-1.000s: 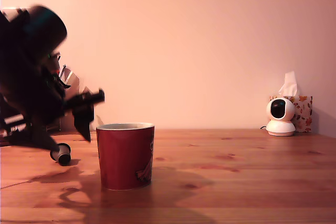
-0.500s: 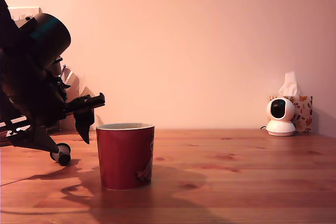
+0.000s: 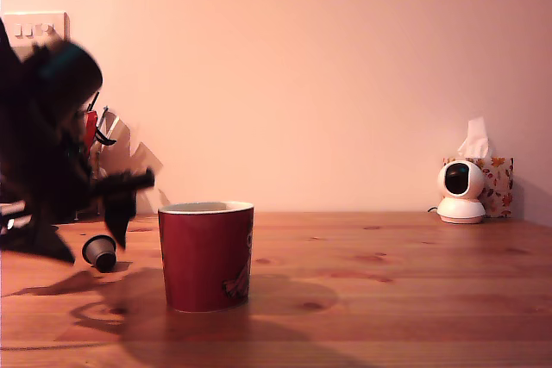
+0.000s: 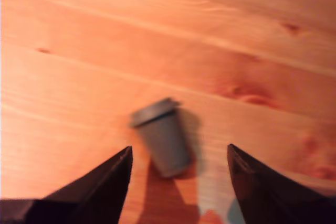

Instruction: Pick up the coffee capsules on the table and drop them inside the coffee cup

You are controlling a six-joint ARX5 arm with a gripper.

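- Nearest the exterior camera, on the reddish tabletop (image 3: 405, 299): a red coffee cup (image 3: 205, 256) with a cream rim, upright, a small picture low on its side; what is inside cannot be seen.
- Just beyond, toward the exterior view's left: one dark grey capsule (image 3: 100, 252) lying on its side on the wood, apart from the cup.
- Above that capsule: the blurred black arm, its gripper (image 4: 178, 153) with jaws spread wide and holding nothing; in the wrist view the capsule (image 4: 161, 136) lies between the two dark fingers (image 4: 107, 184), touching neither.
- Between gripper and cup: bare wood only.
- Far edge, exterior view's right: a white dome camera (image 3: 461, 191) in front of a patterned tissue box (image 3: 493, 183).
- Back wall, exterior view's left: a white switch plate (image 3: 34, 25).
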